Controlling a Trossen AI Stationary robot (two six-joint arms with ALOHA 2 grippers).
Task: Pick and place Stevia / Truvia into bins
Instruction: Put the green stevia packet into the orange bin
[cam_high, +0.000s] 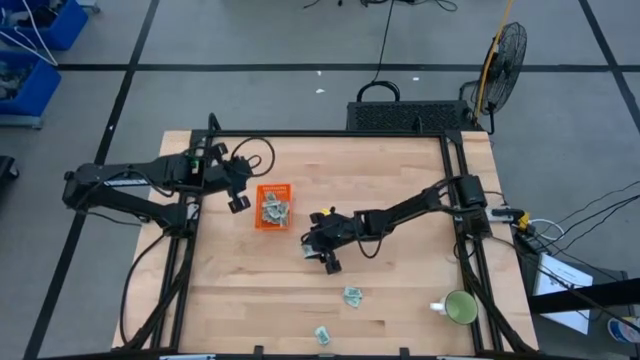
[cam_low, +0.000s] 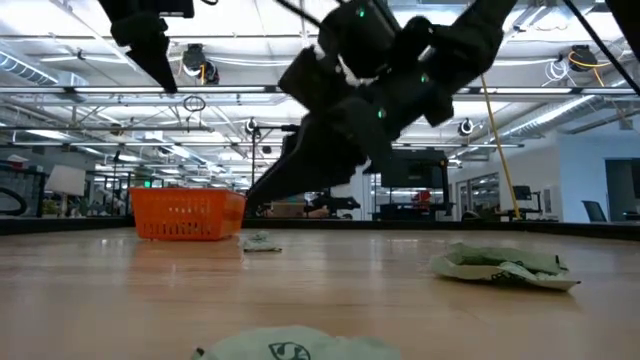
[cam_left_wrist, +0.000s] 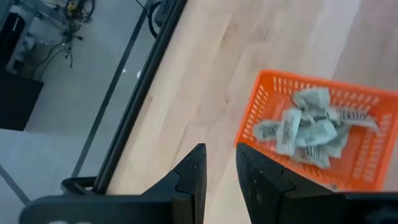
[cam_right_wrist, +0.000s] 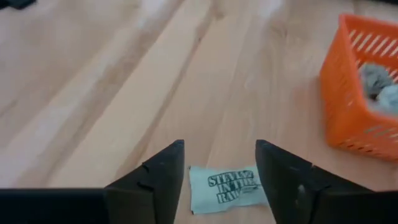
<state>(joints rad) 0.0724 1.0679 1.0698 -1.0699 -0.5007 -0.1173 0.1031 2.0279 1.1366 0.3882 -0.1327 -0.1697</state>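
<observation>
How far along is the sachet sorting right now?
Done: several sachets lie in the orange bin. In hand: the right gripper, open, straddles a sachet on the table. Left: two more sachets near the mug. The left gripper waits beside the bin.

The pale wooden worktop (cam_high: 400, 170) lies bare across most of its far half and along its left side. Near the middle, the shallow bright orange plastic bin (cam_high: 272, 207), heaped with pale green paper sachets (cam_high: 275, 209), blocks a low pass. The left pincer (cam_high: 238, 203) hangs just left of it, the right pincer (cam_high: 330, 264) to its near right. Two loose sachets (cam_high: 352, 295) and a round green mug (cam_high: 460, 308) occupy the near right part.
</observation>
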